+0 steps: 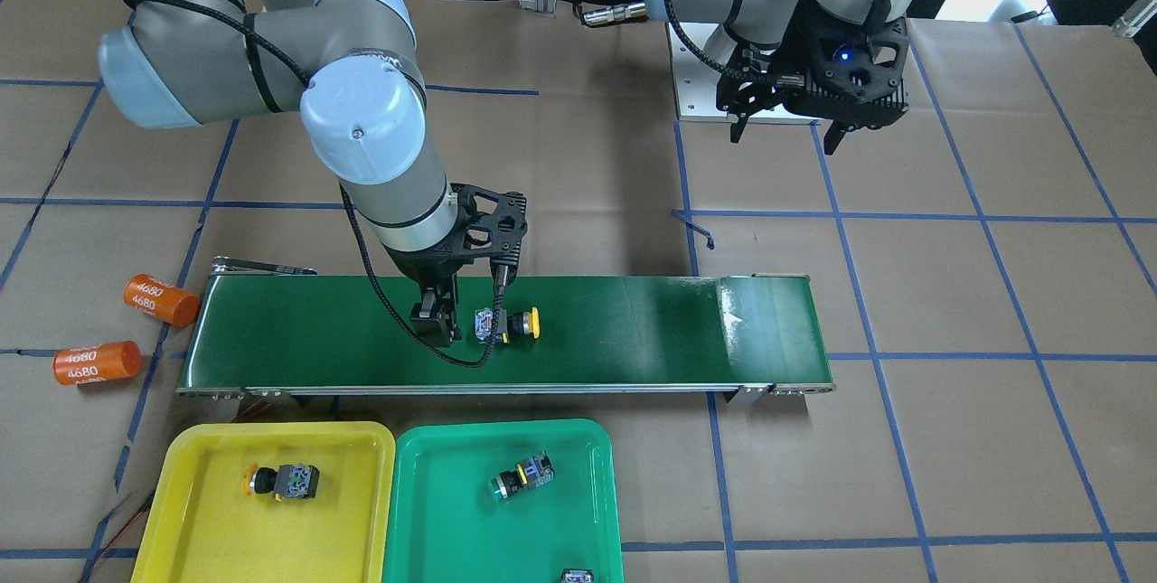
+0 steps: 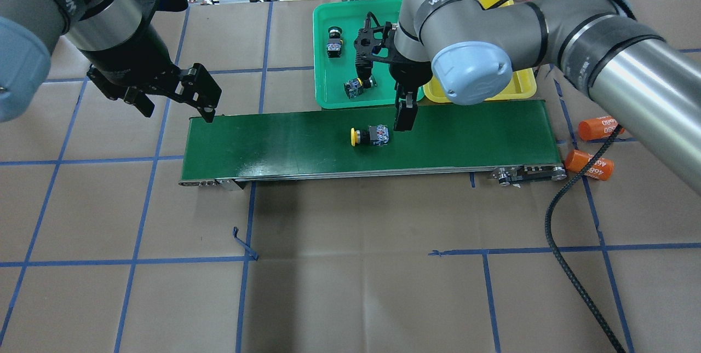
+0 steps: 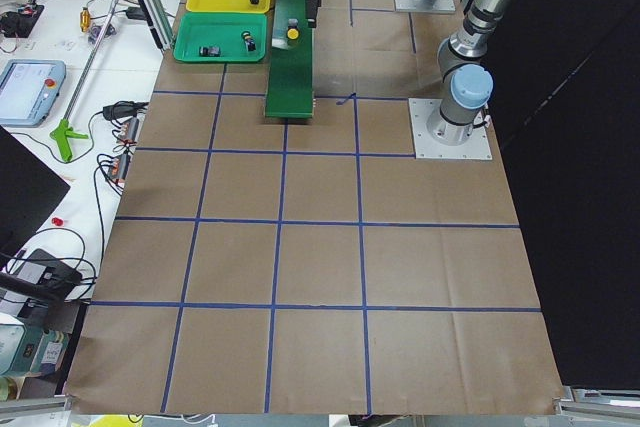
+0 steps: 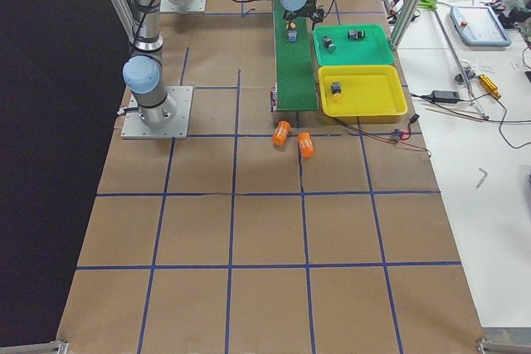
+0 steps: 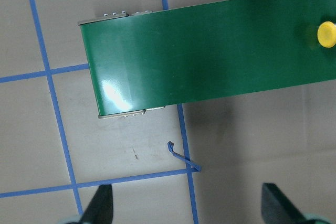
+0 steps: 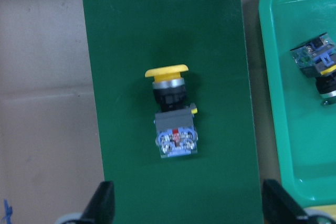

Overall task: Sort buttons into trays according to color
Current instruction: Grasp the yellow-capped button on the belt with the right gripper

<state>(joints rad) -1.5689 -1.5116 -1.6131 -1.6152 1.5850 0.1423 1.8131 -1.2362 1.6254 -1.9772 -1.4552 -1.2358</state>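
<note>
A yellow-capped button (image 1: pixel 511 324) (image 2: pixel 369 136) (image 6: pixel 172 114) lies on its side on the dark green conveyor belt (image 1: pixel 633 321). My right gripper (image 1: pixel 470 307) (image 2: pixel 383 98) (image 6: pixel 189 208) hangs open just above it, its fingers apart and touching nothing. The yellow tray (image 1: pixel 181 456) (image 2: pixel 526 85) holds one yellow button (image 1: pixel 282 480). In the green tray (image 1: pixel 416 511) (image 2: pixel 323 24) lie two buttons (image 1: pixel 522 476) (image 2: pixel 334 41). My left gripper (image 1: pixel 786 126) (image 2: pixel 175 109) (image 5: pixel 189 211) hovers open and empty near the belt's other end.
Two orange cylinders marked 4680 (image 1: pixel 161 299) (image 1: pixel 97 362) lie on the paper beside the belt's end on my right. A black cable (image 2: pixel 569 221) trails from the right arm. Both trays sit side by side along the belt's far edge.
</note>
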